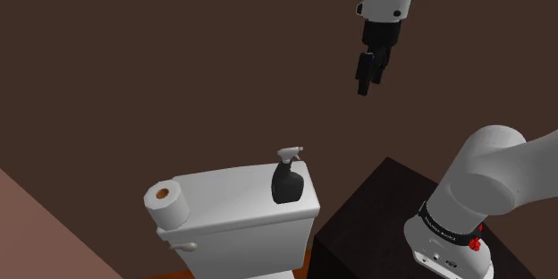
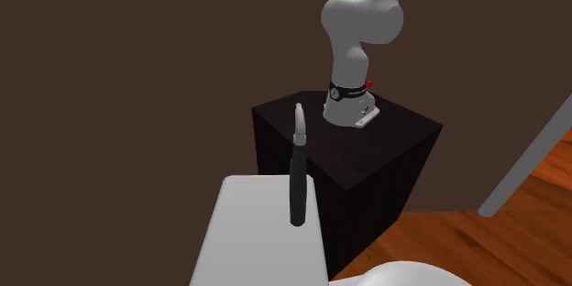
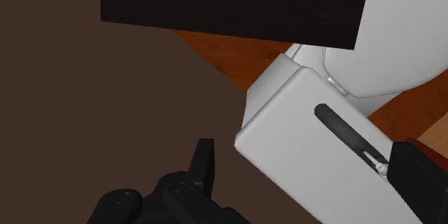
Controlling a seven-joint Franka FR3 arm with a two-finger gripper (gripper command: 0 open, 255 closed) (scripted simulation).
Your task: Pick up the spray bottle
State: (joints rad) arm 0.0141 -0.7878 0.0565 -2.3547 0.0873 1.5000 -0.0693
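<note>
The gripper hangs high above the toilet, fingers spread wide, nothing between them. Well below it stands the target: a black spray bottle with a pale grey trigger head, upright on the white tank lid, near the lid's end closest to the dark stand. A toilet paper roll sits at the opposite end, well apart, so it's no bother.

This looks like the approach stage, with plenty of descent to go. The second exterior view gives the key hint: edge-on, the bottle is a thin sliver, while the shoulder view shows a broad face. It's a flat body, so the fingers should close across that narrow thickness, not the wide side. In the second exterior view the open fingers seem lined up that way already, though I can't be sure from that angle.

In the wrist view the bottle lies close to one finger, not midway, so the hand wants shifting sideways to centre it before dropping. Then come straight down, take the black body below the trigger head rather than the head itself, and stop short of the lid. It's a tall, thin bottle near the lid's edge, and one nudge from a fingertip could topple it.
</note>
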